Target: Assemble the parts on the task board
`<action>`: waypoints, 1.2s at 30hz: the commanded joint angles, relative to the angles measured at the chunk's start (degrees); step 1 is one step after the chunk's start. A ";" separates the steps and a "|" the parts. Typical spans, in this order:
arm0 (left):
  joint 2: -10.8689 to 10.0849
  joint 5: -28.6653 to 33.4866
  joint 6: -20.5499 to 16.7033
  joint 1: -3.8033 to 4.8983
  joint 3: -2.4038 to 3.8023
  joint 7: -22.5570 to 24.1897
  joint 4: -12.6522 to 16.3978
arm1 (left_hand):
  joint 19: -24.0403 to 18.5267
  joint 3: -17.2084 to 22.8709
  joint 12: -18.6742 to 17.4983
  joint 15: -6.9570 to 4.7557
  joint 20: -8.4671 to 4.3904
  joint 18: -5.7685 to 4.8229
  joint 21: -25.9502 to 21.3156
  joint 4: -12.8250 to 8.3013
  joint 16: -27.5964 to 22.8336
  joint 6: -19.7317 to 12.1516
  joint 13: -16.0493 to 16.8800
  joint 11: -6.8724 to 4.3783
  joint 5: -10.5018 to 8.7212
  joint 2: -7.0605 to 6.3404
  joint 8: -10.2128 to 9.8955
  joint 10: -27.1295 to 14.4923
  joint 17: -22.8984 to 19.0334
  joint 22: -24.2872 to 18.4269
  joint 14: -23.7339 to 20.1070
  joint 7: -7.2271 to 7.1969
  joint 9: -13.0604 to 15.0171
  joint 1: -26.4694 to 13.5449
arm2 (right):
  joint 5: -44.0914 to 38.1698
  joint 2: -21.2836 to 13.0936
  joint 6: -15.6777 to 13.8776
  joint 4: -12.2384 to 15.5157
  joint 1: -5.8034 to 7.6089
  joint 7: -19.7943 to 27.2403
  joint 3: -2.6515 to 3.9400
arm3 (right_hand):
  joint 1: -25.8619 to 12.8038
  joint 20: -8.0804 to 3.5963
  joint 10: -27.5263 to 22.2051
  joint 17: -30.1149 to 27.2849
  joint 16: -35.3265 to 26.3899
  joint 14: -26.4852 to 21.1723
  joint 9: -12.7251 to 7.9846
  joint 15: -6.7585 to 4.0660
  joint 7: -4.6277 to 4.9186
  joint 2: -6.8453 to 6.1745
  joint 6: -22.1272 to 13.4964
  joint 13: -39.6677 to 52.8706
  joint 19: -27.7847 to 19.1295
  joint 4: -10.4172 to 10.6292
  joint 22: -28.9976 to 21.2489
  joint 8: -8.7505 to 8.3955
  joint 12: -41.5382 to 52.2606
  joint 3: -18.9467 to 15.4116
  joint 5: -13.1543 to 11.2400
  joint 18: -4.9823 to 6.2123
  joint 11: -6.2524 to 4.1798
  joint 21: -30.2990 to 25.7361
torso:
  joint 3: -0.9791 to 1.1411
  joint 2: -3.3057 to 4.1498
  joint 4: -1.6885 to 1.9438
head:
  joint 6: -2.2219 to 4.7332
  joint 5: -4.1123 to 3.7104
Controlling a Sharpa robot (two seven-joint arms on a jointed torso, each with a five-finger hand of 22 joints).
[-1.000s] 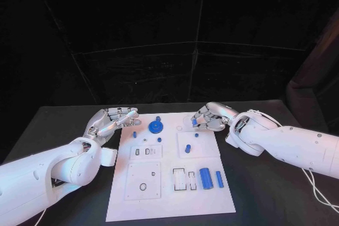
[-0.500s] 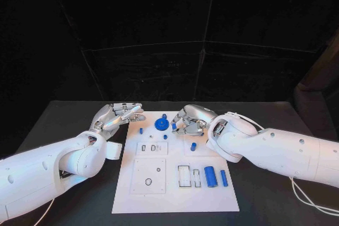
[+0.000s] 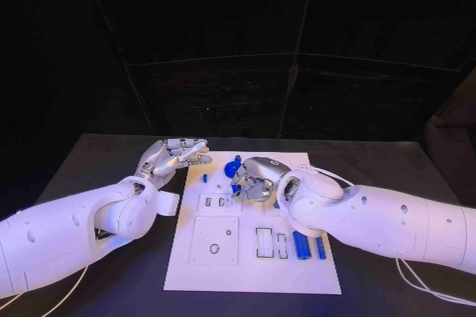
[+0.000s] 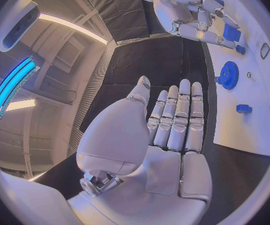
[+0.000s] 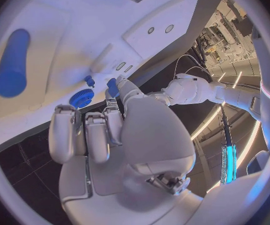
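On the black bench (image 3: 109,159), a white task board (image 3: 253,276) lying flat between two white arms. Near the board's far edge, a blue gear (image 3: 233,168), partly masked in the head view by the right robot hand (image 3: 256,180); seen whole as a toothed disc in the left wrist view (image 4: 227,75) and in the right wrist view (image 5: 82,98). Just beside the gear, a small blue peg (image 3: 204,178), too small to tell upright from lying. Right robot hand hovering low over the board's upper middle, fingers (image 5: 88,132) curled inward side by side, thumb tip at a small blue part (image 5: 112,87); whether pinched or merely touched, cannot tell. Toward the near right of the board, two blue cylinders (image 3: 300,245) lying side by side, their far ends cut off by the right forearm. Next to them, dark-outlined slots (image 3: 265,243), contents hard to make out. Left robot hand (image 3: 175,154) off the board's far left corner, above the bench, holding nothing, fingers (image 4: 179,116) straight and close together, thumb apart.
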 commanded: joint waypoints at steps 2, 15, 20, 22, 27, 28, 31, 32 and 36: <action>0.11 0.36 0.76 0.11 0.04 0.19 0.04 | 0.28 -0.03 -0.24 0.01 -0.07 0.89 -0.27 -0.26 -0.34 0.28 0.01 0.02 0.16 0.48 -0.35 0.52 0.10 -0.07 0.26 -0.04 0.02 -0.08 | -3.75 0.88 0.61 -0.47 -0.47 -1.86 -0.11 | -0.69 -0.16 -0.15 9.33 -0.21 4.71 0.35 -0.27 -1.61 -0.04 2.12 3.71 -0.19 0.17 -0.07 0.44 -0.02 0.20 -0.08 -1.04 -0.44 -0.01 | 0.01 0.05 0.00 | -0.39 0.33; 0.20 0.37 0.80 0.11 0.04 0.14 -0.05 | 0.28 -0.03 -0.24 0.01 -0.07 0.89 -0.27 -0.26 -0.34 0.28 0.01 0.02 0.16 0.48 -0.35 0.52 0.10 -0.07 0.26 -0.04 0.02 -0.08 | -4.66 2.84 0.65 -1.36 -1.50 -1.46 -0.20 | -1.16 -0.16 -0.12 9.28 -0.24 4.70 0.32 -0.28 -1.63 -0.45 2.16 3.75 -0.18 0.27 -0.07 0.41 0.01 0.22 -0.14 -1.04 -0.46 -0.02 | -0.01 0.00 0.00 | -0.88 0.57; 0.21 0.37 0.84 0.11 0.04 0.12 -0.11 | 0.28 -0.03 -0.24 0.01 -0.07 0.89 -0.27 -0.26 -0.34 0.28 0.01 0.02 0.16 0.48 -0.35 0.52 0.10 -0.07 0.26 -0.04 0.02 -0.08 | -4.74 3.17 1.76 -1.78 -1.61 -1.38 -0.20 | -1.41 -0.16 -0.10 9.27 -0.25 4.70 0.30 -0.29 -1.62 -0.70 2.14 3.77 -0.19 0.31 -0.09 0.36 0.01 0.25 -0.38 -1.03 -0.46 -0.03 | -0.03 0.03 0.00 | -0.93 0.56; 0.23 0.37 0.85 0.11 0.04 0.11 -0.13 | 0.28 -0.03 -0.24 0.01 -0.07 0.89 -0.27 -0.26 -0.34 0.28 0.01 0.02 0.16 0.48 -0.35 0.52 0.10 -0.07 0.26 -0.04 0.02 -0.08 | -4.75 3.33 2.14 -1.95 -1.67 -1.35 -0.20 | -1.52 -0.16 -0.11 9.25 -0.26 4.70 0.28 -0.28 -1.61 -0.82 2.12 3.74 -0.18 0.32 -0.08 0.34 -0.01 0.27 -0.53 -1.04 -0.46 -0.03 | -0.01 0.03 -0.03 | -0.99 0.63; 0.28 0.37 0.89 0.11 0.04 0.07 -0.17 | 0.28 -0.03 -0.24 0.01 -0.07 0.89 -0.27 -0.26 -0.34 0.28 0.01 0.02 0.16 0.48 -0.35 0.52 0.10 -0.07 0.26 -0.04 0.02 -0.08 | -5.06 3.66 3.04 -2.07 -1.95 -1.32 -0.20 | -1.84 -0.14 -0.19 9.20 -0.29 4.69 0.18 -0.25 -1.50 -1.17 1.87 3.66 -0.21 0.34 -0.16 0.13 -0.14 0.36 -0.97 -1.02 -0.39 -0.08 | -0.01 0.01 -0.02 | -1.14 0.67; 0.29 0.37 0.89 0.11 0.04 0.07 -0.18 | 0.28 -0.03 -0.24 0.01 -0.07 0.89 -0.27 -0.26 -0.34 0.28 0.01 0.02 0.16 0.48 -0.35 0.52 0.10 -0.07 0.26 -0.04 0.02 -0.08 | -5.14 3.71 3.17 -2.10 -1.99 -1.36 -0.21 | -1.88 -0.14 -0.22 9.20 -0.29 4.69 0.16 -0.24 -1.48 -1.24 1.81 3.63 -0.21 0.33 -0.17 0.09 -0.18 0.39 -1.09 -1.02 -0.37 -0.08 | -0.01 0.01 -0.02 | -1.14 0.67; 0.30 0.37 0.92 0.11 0.04 0.06 -0.20 | 0.28 -0.03 -0.24 0.01 -0.07 0.89 -0.27 -0.26 -0.34 0.28 0.01 0.02 0.16 0.48 -0.35 0.52 0.10 -0.07 0.26 -0.04 0.02 -0.08 | -5.54 3.79 3.47 -2.23 -2.09 -1.48 -0.21 | -1.91 -0.13 -0.27 9.19 -0.30 4.69 0.13 -0.22 -1.45 -1.34 1.72 3.58 -0.18 0.29 -0.10 0.02 -0.25 0.44 -1.21 -1.04 -0.35 -0.06 | -0.01 0.00 -0.04 | -1.13 0.68; 0.30 0.37 0.93 0.11 0.04 0.05 -0.20 | 0.28 -0.03 -0.24 0.01 -0.07 0.89 -0.27 -0.26 -0.34 0.28 0.01 0.02 0.16 0.48 -0.35 0.52 0.10 -0.07 0.26 -0.04 0.02 -0.08 | -5.64 3.80 3.54 -2.27 -2.11 -1.51 -0.21 | -1.92 -0.12 -0.30 9.20 -0.30 4.69 0.11 -0.21 -1.43 -1.42 1.66 3.55 -0.19 0.26 -0.11 -0.03 -0.30 0.47 -1.26 -1.03 -0.33 -0.07 | -0.01 0.00 -0.04 | -1.13 0.68; 0.31 0.37 0.96 0.11 0.04 0.04 -0.23 | 0.28 -0.03 -0.24 0.01 -0.07 0.89 -0.27 -0.26 -0.34 0.28 0.01 0.02 0.16 0.48 -0.35 0.52 0.10 -0.07 0.26 -0.04 0.02 -0.08 | -6.04 3.78 4.02 -2.34 -2.17 -1.66 -0.22 | -2.03 -0.07 -0.44 9.17 -0.32 4.69 0.00 -0.13 -1.25 -1.83 1.31 3.41 -0.23 0.14 -0.19 -0.28 -0.49 0.57 -1.44 -1.02 -0.20 -0.11 | 0.03 0.00 -0.07 | -1.21 0.73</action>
